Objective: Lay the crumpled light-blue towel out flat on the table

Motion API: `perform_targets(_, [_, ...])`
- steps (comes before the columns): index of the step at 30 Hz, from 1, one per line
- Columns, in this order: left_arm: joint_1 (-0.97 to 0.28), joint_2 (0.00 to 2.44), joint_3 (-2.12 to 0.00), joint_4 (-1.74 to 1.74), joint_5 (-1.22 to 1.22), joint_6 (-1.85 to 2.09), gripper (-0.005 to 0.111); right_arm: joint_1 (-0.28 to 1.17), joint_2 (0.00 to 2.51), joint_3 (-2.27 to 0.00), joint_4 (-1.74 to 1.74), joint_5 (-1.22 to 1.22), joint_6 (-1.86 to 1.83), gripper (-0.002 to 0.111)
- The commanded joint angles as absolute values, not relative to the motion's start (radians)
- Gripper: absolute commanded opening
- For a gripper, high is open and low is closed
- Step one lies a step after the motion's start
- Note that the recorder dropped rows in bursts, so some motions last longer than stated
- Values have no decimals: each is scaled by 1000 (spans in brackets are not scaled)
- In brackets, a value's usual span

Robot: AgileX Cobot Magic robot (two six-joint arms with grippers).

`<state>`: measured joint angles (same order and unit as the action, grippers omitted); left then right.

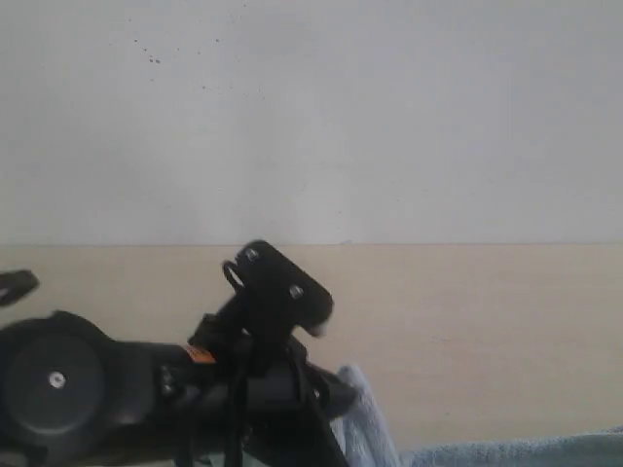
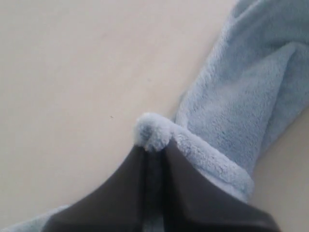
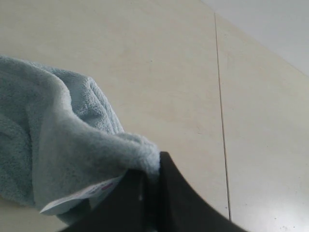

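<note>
The light-blue fluffy towel (image 2: 241, 96) hangs bunched over the pale beige table (image 2: 72, 72). My left gripper (image 2: 154, 147) is shut on a fold of the towel's hemmed edge, with a tuft of cloth poking out past the fingertips. My right gripper (image 3: 152, 166) is shut on another corner of the towel (image 3: 58, 135), next to its small white label (image 3: 77, 195). In the exterior view, only strips of the towel (image 1: 365, 418) show at the bottom edge, beside the black left arm (image 1: 263, 321). The right gripper is out of that view.
A plain pale wall (image 1: 311, 117) rises behind the far edge of the table (image 1: 467, 311). A thin seam line (image 3: 219, 96) runs across the table surface near the right gripper. A dark object (image 1: 15, 285) pokes in at the exterior view's left edge.
</note>
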<state>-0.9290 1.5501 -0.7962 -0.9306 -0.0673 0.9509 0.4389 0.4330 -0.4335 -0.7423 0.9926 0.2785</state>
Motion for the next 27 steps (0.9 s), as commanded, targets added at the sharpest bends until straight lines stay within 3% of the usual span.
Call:
perform_targets(1, [-836,1445,-790,-927,-80,951,7,439,428,-431,-771,984,277,1])
perform_targets(16, [-440,1043,-758,-927,-35,1083,7,439,432,-542,-971,960,275,1])
perform_targets(27, [-283,810,-758,-843,209,1070,7,439,487,-834,-1017,1034,249,1])
